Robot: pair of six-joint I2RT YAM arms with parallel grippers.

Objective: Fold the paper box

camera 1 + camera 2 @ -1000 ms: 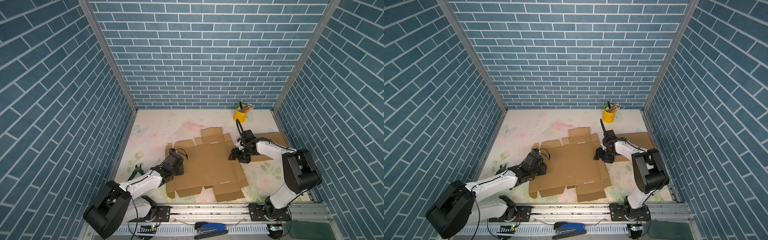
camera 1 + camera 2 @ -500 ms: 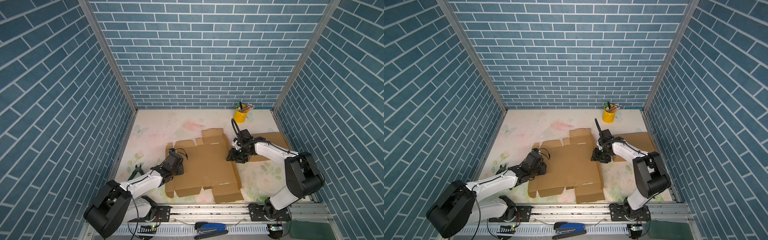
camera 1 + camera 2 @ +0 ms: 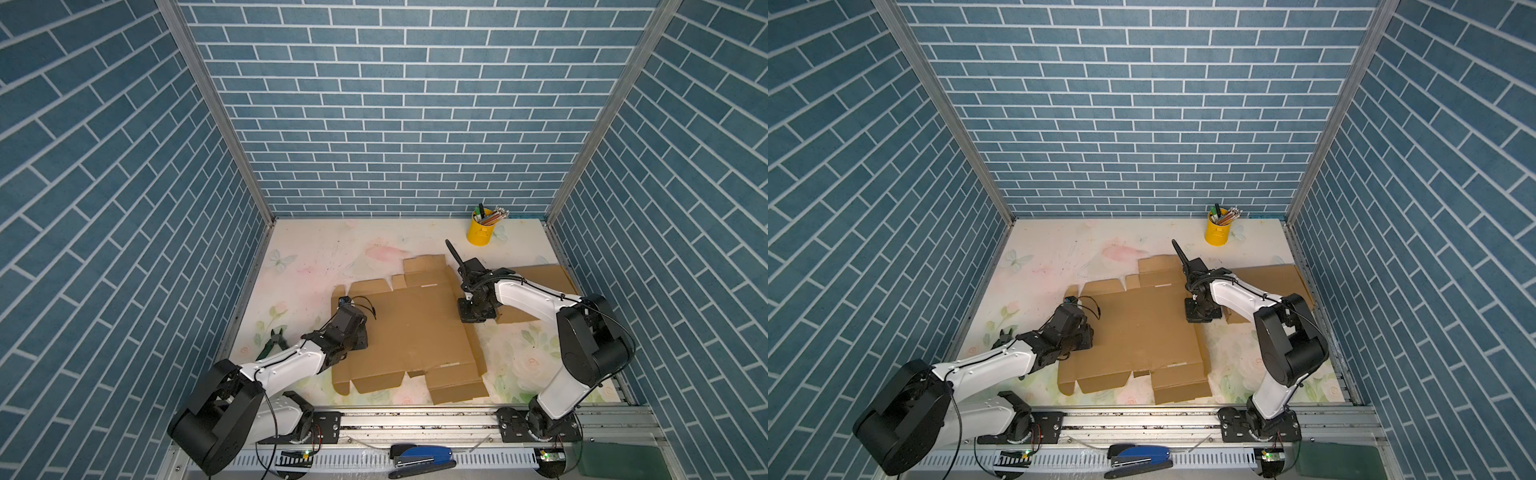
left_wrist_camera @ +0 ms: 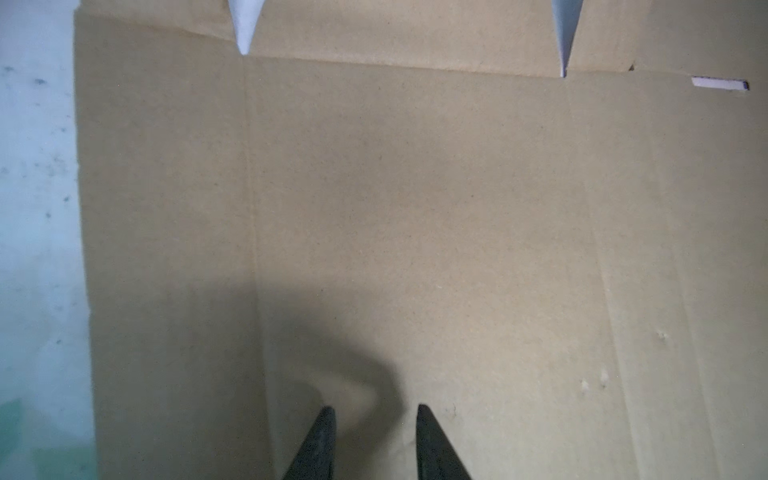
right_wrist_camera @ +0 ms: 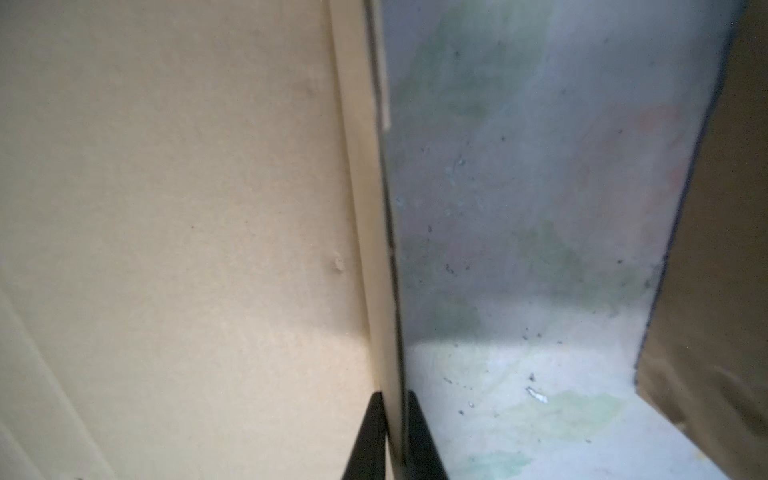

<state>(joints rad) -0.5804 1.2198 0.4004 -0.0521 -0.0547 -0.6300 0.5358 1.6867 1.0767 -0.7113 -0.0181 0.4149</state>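
Observation:
The paper box [image 3: 409, 332] [image 3: 1142, 332] is a flat brown cardboard blank lying in the middle of the table. My right gripper [image 3: 471, 314] [image 3: 1198, 316] is at its right side. In the right wrist view the right gripper [image 5: 395, 395] is shut on the thin edge of the box's right flap [image 5: 374, 208], which stands raised off the table. My left gripper [image 3: 352, 332] [image 3: 1079, 332] rests over the blank's left part. In the left wrist view the left gripper [image 4: 376, 409] has its fingers [image 4: 322, 444] apart, with only bare cardboard [image 4: 415, 208] under them.
A yellow cup of pencils [image 3: 480, 230] stands at the back right. A second cardboard sheet [image 3: 540, 278] lies by the right wall behind the right arm. Green-handled pliers [image 3: 272, 340] lie by the left wall. A blue stapler [image 3: 419, 457] sits on the front rail.
The right gripper has closed onto the box's right flap, raising that flap. The left arm and gripper have stayed where they were.

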